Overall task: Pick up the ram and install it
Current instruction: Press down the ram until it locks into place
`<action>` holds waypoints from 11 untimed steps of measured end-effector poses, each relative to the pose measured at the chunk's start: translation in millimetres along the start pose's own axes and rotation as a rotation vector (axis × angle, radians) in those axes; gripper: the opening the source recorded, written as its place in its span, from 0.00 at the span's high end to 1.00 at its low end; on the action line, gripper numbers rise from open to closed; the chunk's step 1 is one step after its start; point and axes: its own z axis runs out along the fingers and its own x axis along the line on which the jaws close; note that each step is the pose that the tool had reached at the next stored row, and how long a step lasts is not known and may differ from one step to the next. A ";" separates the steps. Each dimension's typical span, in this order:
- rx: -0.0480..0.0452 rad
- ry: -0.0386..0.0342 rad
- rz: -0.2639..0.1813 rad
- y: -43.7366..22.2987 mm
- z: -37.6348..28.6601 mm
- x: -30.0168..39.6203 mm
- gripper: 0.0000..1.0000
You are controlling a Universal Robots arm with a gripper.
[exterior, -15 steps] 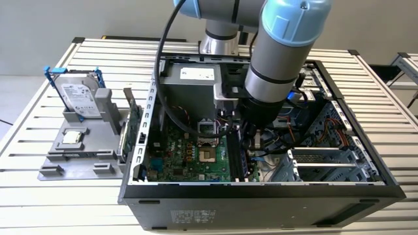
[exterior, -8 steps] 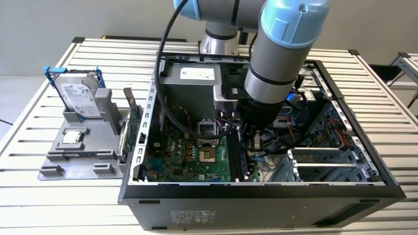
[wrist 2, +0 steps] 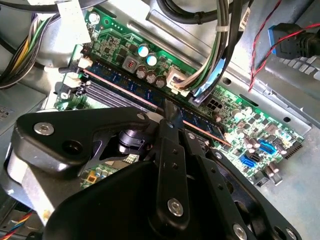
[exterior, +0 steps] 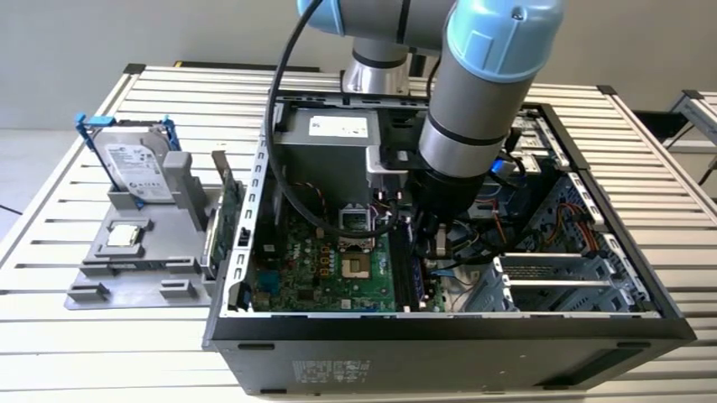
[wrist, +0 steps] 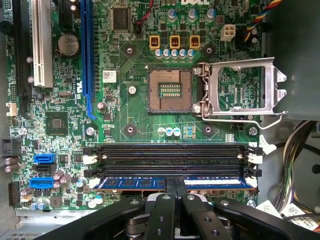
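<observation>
1. Claw (wrist: 175, 192) fingers stand close together on the ram (wrist: 135, 183), clamped on its top edge near mid-length, as both wrist views show; the arm reaches down into the open computer case (exterior: 241, 336) in the exterior view.
2. Ram position: the blue-labelled stick stands on edge in the memory slot nearest the claw, running the length of that slot between its end latches (wrist: 252, 176).
3. My judgement: pick-up and carry are done, and the stick is lined up in its slot. Whether it is pressed fully home and the latches have snapped shut I cannot tell, so seating, or at least letting go, seems to be what is left.
4. Just beyond, the empty memory slots (wrist: 170, 149) lie parallel to the ram, unfilled.
5. Farther across the motherboard (wrist: 135, 100) sits the open processor socket (wrist: 170, 90) with its metal retention frame (wrist: 240, 90) flipped up.
6. Outside the case, on the desk (exterior: 67, 336), a grey parts holder (exterior: 134, 252) carries a hard drive (exterior: 134, 164) in a blue frame, well apart from the work.
</observation>
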 end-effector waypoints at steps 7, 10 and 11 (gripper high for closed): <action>0.0001 -0.0007 0.000 0.1 -10.7 0.1 1.00; 0.0002 -0.0007 0.000 0.3 -23.8 0.1 1.00; 0.0001 -0.0006 0.000 0.3 -25.7 0.1 1.00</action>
